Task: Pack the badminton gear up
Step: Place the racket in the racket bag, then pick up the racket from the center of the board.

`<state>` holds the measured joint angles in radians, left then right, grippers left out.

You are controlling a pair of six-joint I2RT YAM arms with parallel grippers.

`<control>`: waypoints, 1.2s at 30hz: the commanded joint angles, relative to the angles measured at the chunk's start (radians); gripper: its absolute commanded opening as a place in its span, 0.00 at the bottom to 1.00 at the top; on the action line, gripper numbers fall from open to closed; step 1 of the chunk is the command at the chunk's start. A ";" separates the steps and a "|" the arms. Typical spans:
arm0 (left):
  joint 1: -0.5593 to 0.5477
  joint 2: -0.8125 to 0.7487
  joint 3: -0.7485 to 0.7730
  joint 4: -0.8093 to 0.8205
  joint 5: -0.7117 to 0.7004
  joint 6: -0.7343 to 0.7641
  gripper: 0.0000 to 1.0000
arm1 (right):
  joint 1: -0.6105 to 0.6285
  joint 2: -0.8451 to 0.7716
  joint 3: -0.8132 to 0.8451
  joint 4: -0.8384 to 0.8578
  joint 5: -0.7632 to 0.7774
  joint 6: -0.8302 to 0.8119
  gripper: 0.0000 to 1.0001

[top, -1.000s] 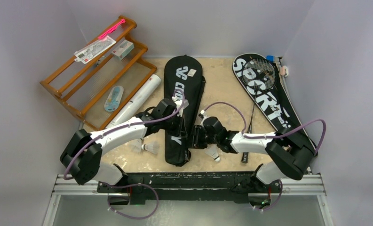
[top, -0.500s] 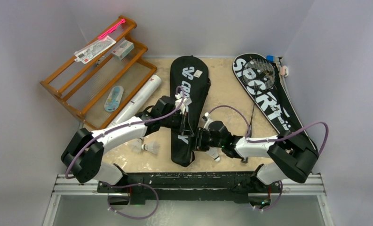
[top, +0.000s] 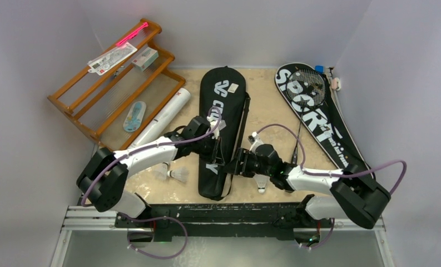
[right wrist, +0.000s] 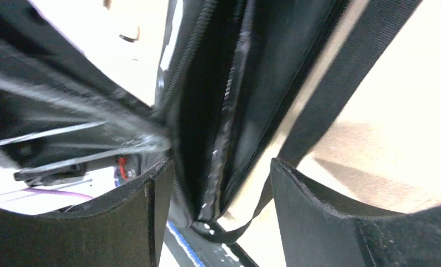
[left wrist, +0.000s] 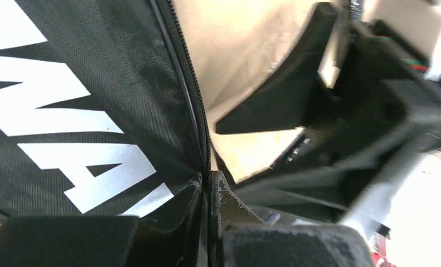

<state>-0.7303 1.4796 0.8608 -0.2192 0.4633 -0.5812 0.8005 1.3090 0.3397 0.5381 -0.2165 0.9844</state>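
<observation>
Left wrist view: left gripper (left wrist: 209, 188) clamps the zipper edge of the middle bag (left wrist: 95, 83), right gripper (right wrist: 218, 167) open astride it; on 1 hold the edge could slip free.

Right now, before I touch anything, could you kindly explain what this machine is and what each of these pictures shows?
These are two robot arms bolted at the table's near edge. The wide picture looks down from above and behind them; each close-up comes from a camera on one wrist. On the sandy table lie the middle bag, the right bag with a racket on it, a white tube, three shuttlecocks and a wooden rack. The left gripper is shut, pinching the middle bag's zip edge. The right gripper is open, with a finger on either side of that edge.
</observation>
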 commanded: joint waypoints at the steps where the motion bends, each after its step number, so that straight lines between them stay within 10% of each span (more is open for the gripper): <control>1: -0.011 0.015 0.066 -0.137 -0.180 0.071 0.05 | 0.000 -0.103 0.080 -0.049 0.027 -0.056 0.67; 13: -0.069 0.098 0.152 -0.236 -0.369 0.103 0.05 | -0.255 -0.246 0.402 -0.895 0.194 -0.379 0.67; 17: -0.151 0.126 0.211 -0.255 -0.460 0.086 0.22 | -0.369 -0.306 0.394 -1.035 0.328 -0.375 0.74; 28: -0.263 0.299 0.320 -0.338 -0.759 0.043 0.50 | -0.608 -0.232 0.317 -1.039 0.568 -0.244 0.78; 36: -0.263 0.374 0.332 -0.403 -0.852 0.062 0.39 | -0.613 -0.011 0.355 -1.057 0.624 -0.179 0.75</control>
<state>-0.9974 1.8145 1.1809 -0.5266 -0.2871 -0.5201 0.1932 1.2335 0.6605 -0.4824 0.3275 0.7429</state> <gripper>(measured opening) 0.448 0.760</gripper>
